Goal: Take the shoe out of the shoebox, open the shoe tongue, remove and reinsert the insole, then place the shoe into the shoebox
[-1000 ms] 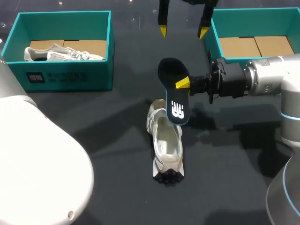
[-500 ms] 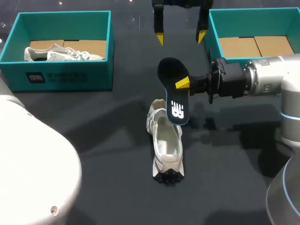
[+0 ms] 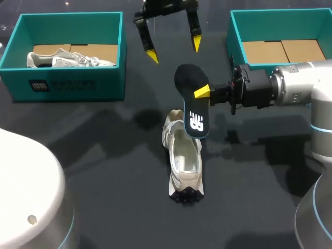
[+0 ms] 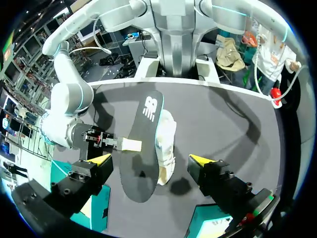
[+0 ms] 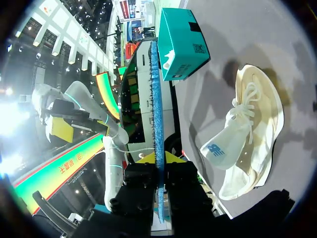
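Overhead, only one yellow tip of the right gripper [image 3: 205, 92] is seen; the other is hidden behind the black insole [image 3: 193, 101]. The right wrist view settles it: the insole is seen there edge-on as a thin blue line, pinched from both sides between the fingers. The insole is held in the air at a tilt, its lower end over the white shoe [image 3: 182, 155], which rests on the dark table [image 3: 104, 171] between the two teal boxes. Whether the insole touches the shoe cannot be told. The tongue and laces, hard to make out from above, are shown plainly in the right wrist view. The left gripper [image 3: 174, 49] is held above the far side of the table, fingers wide apart with nothing gripped. In the left shoebox [image 3: 67, 83] a second shoe [image 3: 67, 58] is partly hidden by the wall. The right shoebox [image 3: 236, 41] is cut off at the edge.
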Action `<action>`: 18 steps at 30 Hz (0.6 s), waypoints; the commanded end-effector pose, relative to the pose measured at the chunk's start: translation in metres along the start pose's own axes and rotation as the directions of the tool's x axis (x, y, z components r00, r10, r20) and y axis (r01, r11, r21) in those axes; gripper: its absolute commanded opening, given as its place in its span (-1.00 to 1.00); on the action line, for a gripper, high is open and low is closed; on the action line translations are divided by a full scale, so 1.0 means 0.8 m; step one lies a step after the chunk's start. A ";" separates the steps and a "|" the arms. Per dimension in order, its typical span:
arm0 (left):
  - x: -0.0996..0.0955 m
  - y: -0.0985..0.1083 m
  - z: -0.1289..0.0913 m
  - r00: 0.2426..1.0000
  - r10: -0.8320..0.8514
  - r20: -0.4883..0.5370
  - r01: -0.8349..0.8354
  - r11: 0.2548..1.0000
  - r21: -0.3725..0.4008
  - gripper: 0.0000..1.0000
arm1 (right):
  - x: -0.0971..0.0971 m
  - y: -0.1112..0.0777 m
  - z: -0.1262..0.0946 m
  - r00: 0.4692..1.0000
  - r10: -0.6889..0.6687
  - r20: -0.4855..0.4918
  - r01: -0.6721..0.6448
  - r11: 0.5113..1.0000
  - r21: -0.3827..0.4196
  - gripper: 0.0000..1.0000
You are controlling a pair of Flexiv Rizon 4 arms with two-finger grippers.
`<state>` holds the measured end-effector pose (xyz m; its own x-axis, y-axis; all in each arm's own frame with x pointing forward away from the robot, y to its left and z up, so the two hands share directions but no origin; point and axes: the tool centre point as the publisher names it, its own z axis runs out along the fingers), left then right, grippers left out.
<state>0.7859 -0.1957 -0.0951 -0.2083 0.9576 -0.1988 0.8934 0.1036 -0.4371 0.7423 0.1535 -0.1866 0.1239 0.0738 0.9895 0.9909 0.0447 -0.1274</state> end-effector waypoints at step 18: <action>0.034 0.008 0.017 0.892 -0.006 0.451 -0.008 1.000 0.029 1.00 | 0.000 -0.001 0.001 1.000 0.000 0.002 0.000 1.000 -0.002 -1.00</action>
<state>0.7818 -0.1805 -0.1055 -0.3140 0.8426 -0.4374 0.8790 0.0839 -0.4694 0.7423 0.1534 -0.1865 0.1243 0.0741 0.9895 0.9908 0.0447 -0.1278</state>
